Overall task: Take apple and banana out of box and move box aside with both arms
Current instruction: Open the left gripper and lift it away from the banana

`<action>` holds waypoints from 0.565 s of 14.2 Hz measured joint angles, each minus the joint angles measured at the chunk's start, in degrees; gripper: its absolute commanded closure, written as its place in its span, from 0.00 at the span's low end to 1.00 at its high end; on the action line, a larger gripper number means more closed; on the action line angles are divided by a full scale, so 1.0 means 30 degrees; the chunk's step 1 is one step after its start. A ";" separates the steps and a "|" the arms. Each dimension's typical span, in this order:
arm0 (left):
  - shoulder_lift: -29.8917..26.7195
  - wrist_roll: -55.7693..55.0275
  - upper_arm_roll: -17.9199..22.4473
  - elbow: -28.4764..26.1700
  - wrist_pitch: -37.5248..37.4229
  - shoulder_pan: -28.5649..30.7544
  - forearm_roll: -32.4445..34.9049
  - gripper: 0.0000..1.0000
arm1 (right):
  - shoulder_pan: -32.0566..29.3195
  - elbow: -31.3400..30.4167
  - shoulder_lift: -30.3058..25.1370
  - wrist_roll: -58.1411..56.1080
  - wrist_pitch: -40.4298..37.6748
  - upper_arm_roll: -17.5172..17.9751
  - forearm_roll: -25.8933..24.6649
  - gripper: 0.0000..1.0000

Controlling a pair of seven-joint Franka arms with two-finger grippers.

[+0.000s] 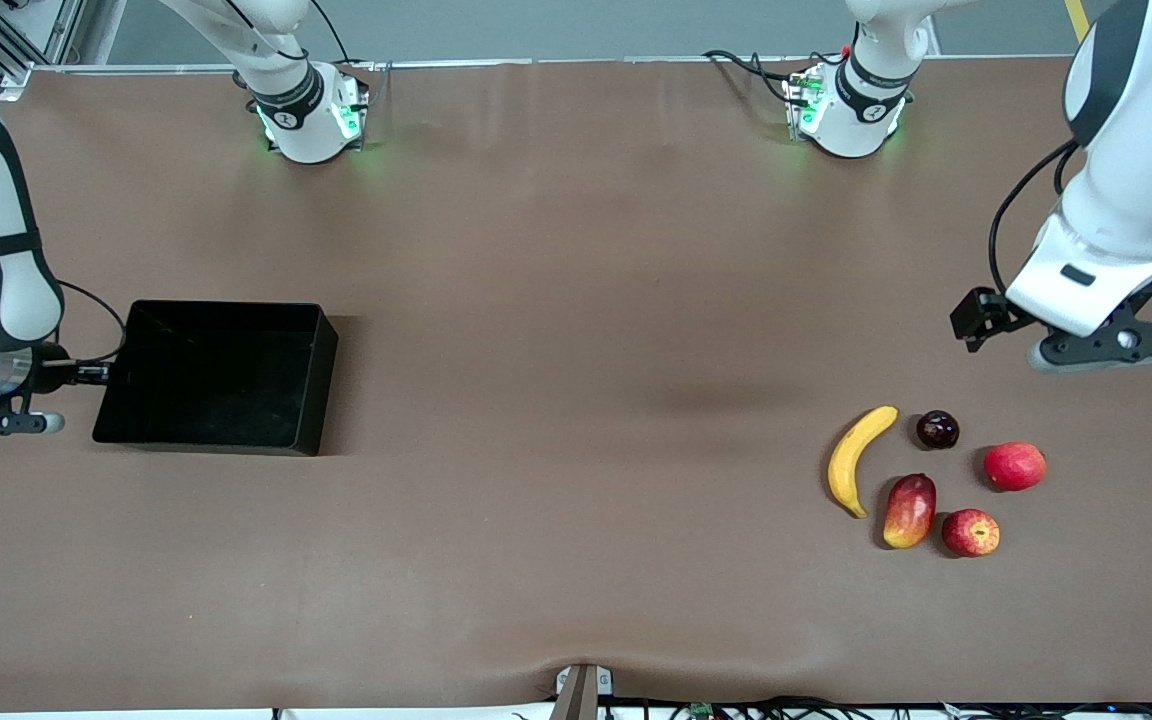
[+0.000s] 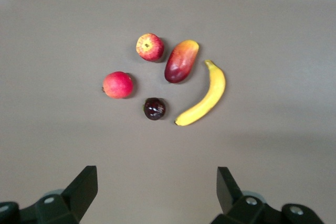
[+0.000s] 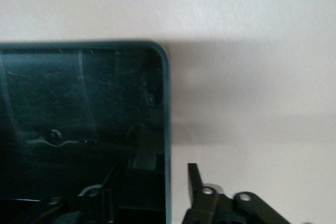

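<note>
Straddling one short wall of the box (image 1: 216, 375), the right gripper (image 1: 11, 420) sits at the left edge of the front view, one finger inside the wall and one outside in the right wrist view, the jaws parted and not pressing the wall as far as can be seen. That black box lies in the middle left of the frame, empty, its long axis running across the picture, so the right arm is by far the nearer to it. In the upper right of the frame the left gripper (image 1: 1101, 345) hangs spread wide and holding nothing, above the table just up-frame of the fruit. The fruit lies in the lower right: one banana (image 1: 858, 459), curved and lengthwise up the frame, one apple (image 1: 970, 532), one mango-like fruit (image 1: 909, 510), one pinkish-red round fruit (image 1: 1014, 466), one dark plum-like fruit (image 1: 937, 429). Both task fruits are already out on the table (image 1: 576, 300).
</note>
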 measured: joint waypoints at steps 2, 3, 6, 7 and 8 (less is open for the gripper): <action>-0.0728 0.0045 0.0614 0.0103 -0.0218 -0.0653 -0.1250 0.00 | 0.0292 0.1277 -0.0027 -0.0002 -0.0048 0.0167 0.0001 0.00; -0.1119 0.0139 0.1551 0.0103 -0.0376 -0.1554 -0.1645 0.00 | 0.0563 0.2220 -0.0038 -0.0002 -0.0323 0.0229 -0.0004 0.00; -0.1906 0.1009 0.4711 0.0091 -0.1243 -0.4456 -0.2154 0.00 | 0.1883 0.4771 -0.0059 0.0028 -0.0898 0.0251 -0.1045 0.00; -0.2097 0.1355 0.5646 0.0085 -0.1551 -0.5139 -0.2383 0.00 | 0.2222 0.5501 -0.0052 0.0040 -0.0903 0.0254 -0.1704 0.00; -0.2295 0.1851 0.6467 0.0061 -0.1777 -0.5613 -0.2715 0.00 | 0.2429 0.6168 -0.0049 0.0043 -0.0923 0.0264 -0.1994 0.00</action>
